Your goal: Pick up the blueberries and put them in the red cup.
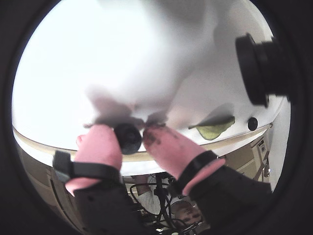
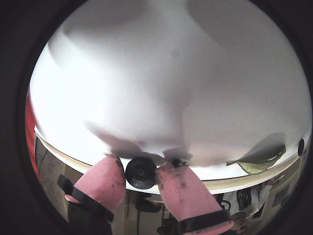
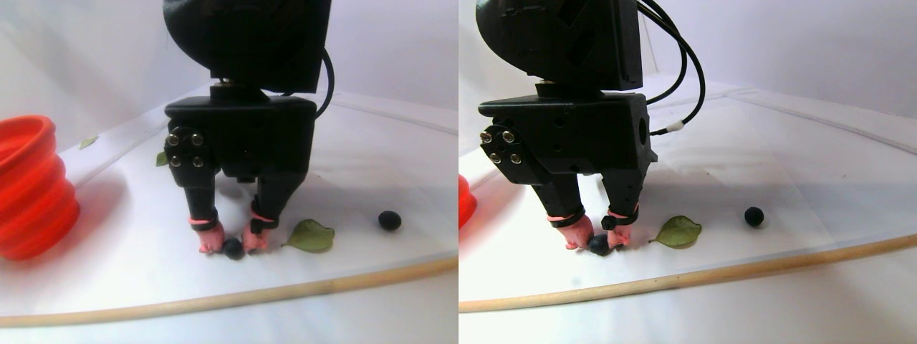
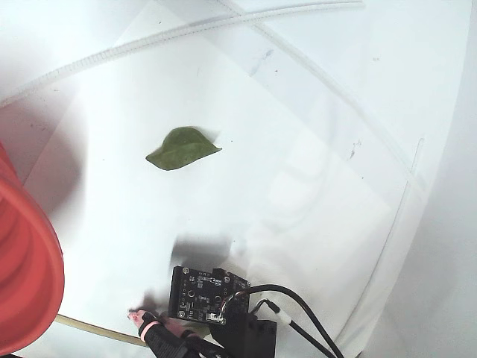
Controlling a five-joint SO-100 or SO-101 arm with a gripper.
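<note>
The arm was matte black plastic, with a blocky wrist housing (image 3: 240, 136) that carried four silver screw heads (image 3: 183, 150) on a round boss. Two tapered black fingers ended in pink, grimy pads (image 1: 100, 147), each bound on by a black band (image 1: 80, 169). The gripper (image 3: 233, 244) was small against the bulky body above it. A thin black cable (image 3: 684, 64) looped off the side, marked with a short white sleeve (image 3: 672, 129). In the fixed view a black circuit board (image 4: 201, 294) sat on top.

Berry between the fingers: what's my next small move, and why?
Probably close the gripper a little more, then lift. The berry sits between the pink fingertips at table level, and the red cup stands off to the left in the stereo pair view.
</note>
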